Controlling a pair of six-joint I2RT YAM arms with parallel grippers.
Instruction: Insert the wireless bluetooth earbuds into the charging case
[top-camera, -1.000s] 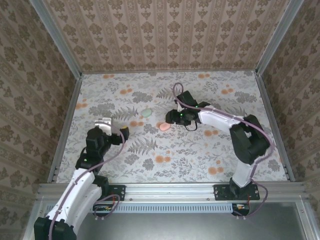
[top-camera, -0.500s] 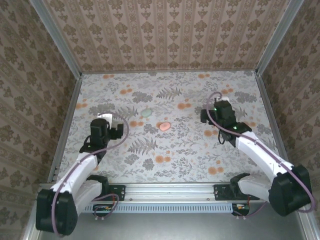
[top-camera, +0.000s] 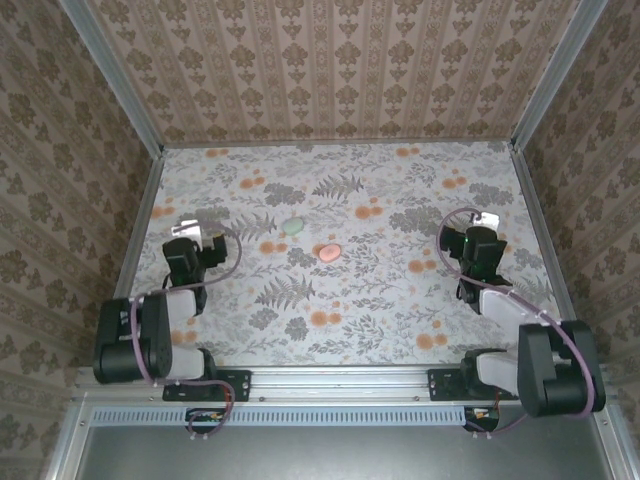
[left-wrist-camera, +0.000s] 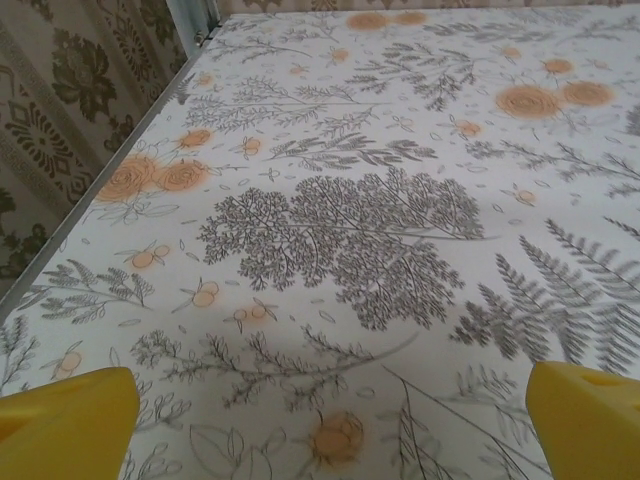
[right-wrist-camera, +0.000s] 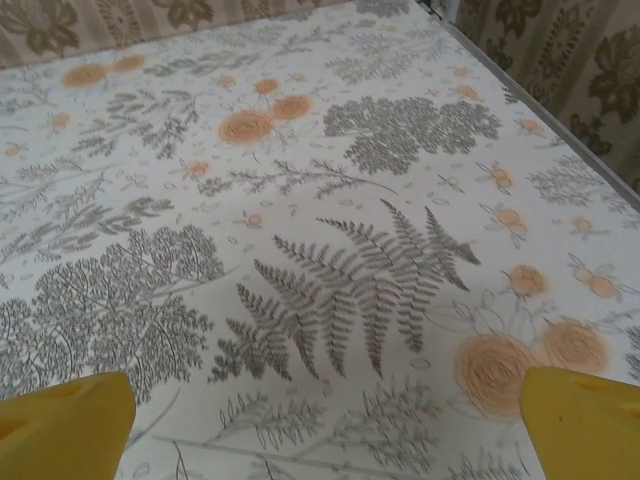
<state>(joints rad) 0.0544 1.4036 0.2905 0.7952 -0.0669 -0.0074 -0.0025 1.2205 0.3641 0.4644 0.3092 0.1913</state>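
Observation:
Two rounded charging cases lie shut near the table's middle in the top view: a pale pink case (top-camera: 328, 251) and a mint case (top-camera: 293, 226) just up and to its left. The earbuds are hidden. My left gripper (top-camera: 194, 229) is folded back at the left side, far from both cases. My right gripper (top-camera: 483, 219) is folded back at the right side. In the wrist views, the left gripper (left-wrist-camera: 335, 425) and the right gripper (right-wrist-camera: 330, 425) each show yellow fingertips wide apart, open, over bare floral cloth.
The floral tablecloth (top-camera: 350, 300) carries orange flower prints and grey ferns. Patterned walls with metal frame rails (top-camera: 130, 260) close in the left, right and far sides. In the left wrist view, the left wall's edge (left-wrist-camera: 90, 200) runs close by.
My right gripper has left the pink case, opened and pulled back to the right side. The left arm has folded back toward the left. Both cases stay where they were.

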